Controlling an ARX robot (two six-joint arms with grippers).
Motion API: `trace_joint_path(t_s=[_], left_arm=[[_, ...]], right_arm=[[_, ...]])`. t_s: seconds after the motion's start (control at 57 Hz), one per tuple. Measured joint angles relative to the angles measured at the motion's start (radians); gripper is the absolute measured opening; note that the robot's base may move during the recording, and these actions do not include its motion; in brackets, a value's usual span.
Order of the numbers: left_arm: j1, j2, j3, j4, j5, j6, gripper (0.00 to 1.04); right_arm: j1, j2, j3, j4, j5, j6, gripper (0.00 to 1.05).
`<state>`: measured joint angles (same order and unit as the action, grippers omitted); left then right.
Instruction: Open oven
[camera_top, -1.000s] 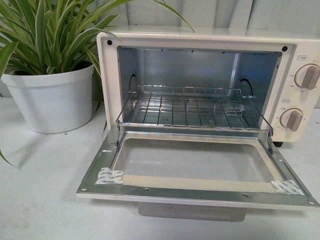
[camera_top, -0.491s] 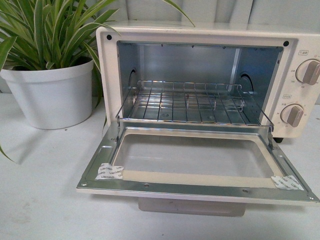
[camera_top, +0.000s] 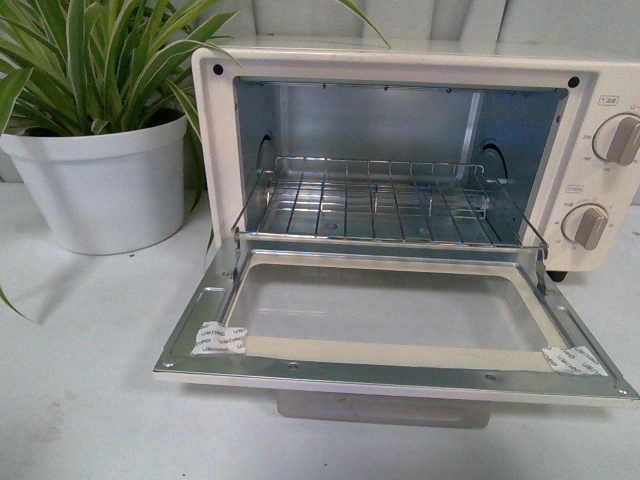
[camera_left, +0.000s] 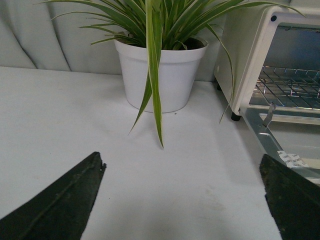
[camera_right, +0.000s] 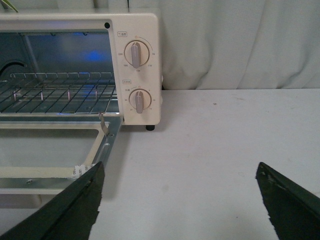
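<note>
Nearest you, both grippers are spread wide and hold nothing: the left gripper (camera_left: 182, 192) hangs over bare white table (camera_left: 60, 115) before the potted spider plant (camera_left: 162, 75), the right gripper (camera_right: 180, 197) beside the toaster oven (camera_top: 420, 150). Its glass door (camera_top: 390, 335) lies folded flat, wire rack (camera_top: 385, 205) exposed, two knobs (camera_right: 136, 54) beyond.

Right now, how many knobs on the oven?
2, both on the oven's right-hand control panel, one above the other: upper knob and lower knob. The right wrist view shows the same two; none looks hidden.
</note>
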<state>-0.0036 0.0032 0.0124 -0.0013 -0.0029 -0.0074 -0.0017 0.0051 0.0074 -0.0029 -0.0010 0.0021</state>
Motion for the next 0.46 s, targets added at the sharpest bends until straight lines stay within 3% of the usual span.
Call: trace_joint_path(t_s=[0.053, 0.456], left_arm=[[0.0, 0.0, 0.0, 0.0, 0.0, 0.002, 0.99], [0.0, 0.0, 0.0, 0.0, 0.0, 0.002, 0.98]], right_arm=[[0.0, 0.0, 0.0, 0.0, 0.0, 0.001, 0.97], [0.0, 0.0, 0.0, 0.0, 0.0, 0.0, 0.95]])
